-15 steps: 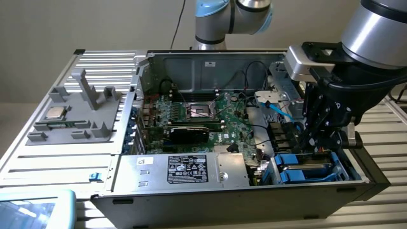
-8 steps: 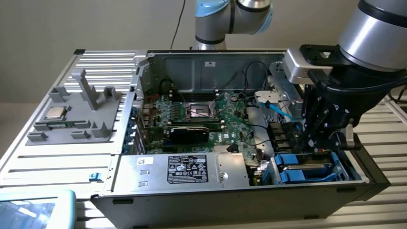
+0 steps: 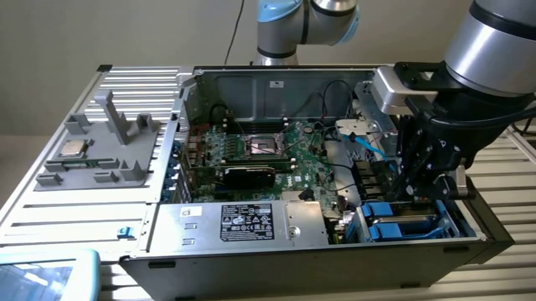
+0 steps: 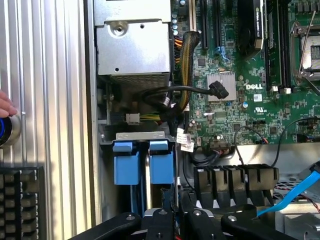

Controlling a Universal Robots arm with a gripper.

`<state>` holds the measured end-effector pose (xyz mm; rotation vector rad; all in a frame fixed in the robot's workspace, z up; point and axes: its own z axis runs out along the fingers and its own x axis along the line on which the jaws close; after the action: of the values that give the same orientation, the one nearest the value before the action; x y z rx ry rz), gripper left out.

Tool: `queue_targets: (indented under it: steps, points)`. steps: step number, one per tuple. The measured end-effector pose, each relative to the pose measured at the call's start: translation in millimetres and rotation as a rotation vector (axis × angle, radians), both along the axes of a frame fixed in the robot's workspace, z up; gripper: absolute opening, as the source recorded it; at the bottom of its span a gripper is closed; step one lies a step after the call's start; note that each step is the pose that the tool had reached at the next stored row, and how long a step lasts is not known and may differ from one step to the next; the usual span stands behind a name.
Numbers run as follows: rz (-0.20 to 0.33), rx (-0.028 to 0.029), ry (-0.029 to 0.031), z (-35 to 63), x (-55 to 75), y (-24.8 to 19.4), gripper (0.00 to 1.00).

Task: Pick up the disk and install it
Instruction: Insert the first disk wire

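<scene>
The gripper (image 3: 423, 195) is low inside the open case (image 3: 251, 276), over the drive bay (image 3: 465, 229) at the exterior view's right, well apart from the grey holder (image 3: 100, 157) at the exterior view's left, where a chip (image 3: 74, 148) lies. In the wrist view the gripper (image 4: 170, 221) sits right at the near end of two blue-framed units standing on edge side by side in the bay. The one in line with it I take to be the disk (image 4: 160, 162); the same blue frames show beneath the gripper in the exterior view, where the disk (image 3: 400, 221) stands on edge in the bay. The other unit (image 4: 125, 164) is just beside it, closer to the case wall. I cannot tell whether the gripper is gripping the disk, merely touching its edge, or free of it, since the near end of the frame is hidden behind the gripper's body. By my judgement the pick-up is done and the install is far along: the disk is already in its slot, level with its neighbour at the far end. Whether it is pushed fully home and latched cannot be read here. The motherboard (image 4: 235, 100) beside the bay is untouched.
</scene>
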<state>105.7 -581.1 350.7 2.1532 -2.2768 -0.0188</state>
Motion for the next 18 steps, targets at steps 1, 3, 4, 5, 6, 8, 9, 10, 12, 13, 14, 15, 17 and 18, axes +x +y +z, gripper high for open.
queue_targets:
  steps: [1, 3, 4, 5, 6, 8, 9, 10, 12, 13, 14, 15, 17, 18]
  points:
    - [0.003, -0.0002, -0.0015, -0.2, 0.0, -0.1, 0.16]
    - [0.008, 0.0000, -0.0032, -1.1, 0.0, -0.5, 0.16]
    - [0.009, -0.0002, -0.0046, -1.6, 0.0, -0.5, 0.16]
    - [0.010, -0.0006, -0.0063, -2.4, 0.0, -0.5, 0.16]
    - [0.011, -0.0012, -0.0079, -3.1, 0.0, -0.5, 0.16]
    - [0.012, -0.0023, -0.0099, -4.0, 0.0, -0.5, 0.16]
    - [0.013, -0.0028, -0.0106, -4.0, -0.1, -0.5, 0.16]
    - [0.013, -0.0029, -0.0107, -4.0, -0.1, -0.6, 0.16]
    - [0.014, -0.0029, -0.0107, -4.1, -0.1, -0.6, 0.16]
    - [0.014, -0.0027, -0.0107, -4.1, -0.1, -0.5, 0.16]
    - [0.014, -0.0030, -0.0107, -4.2, -0.1, -0.5, 0.16]
    - [0.014, -0.0036, -0.0108, -4.5, -0.1, -0.5, 0.16]
    - [0.014, -0.0053, -0.0108, -4.6, -0.1, -0.5, 0.16]
    - [0.014, -0.0060, -0.0108, -4.7, -0.1, -0.5, 0.16]
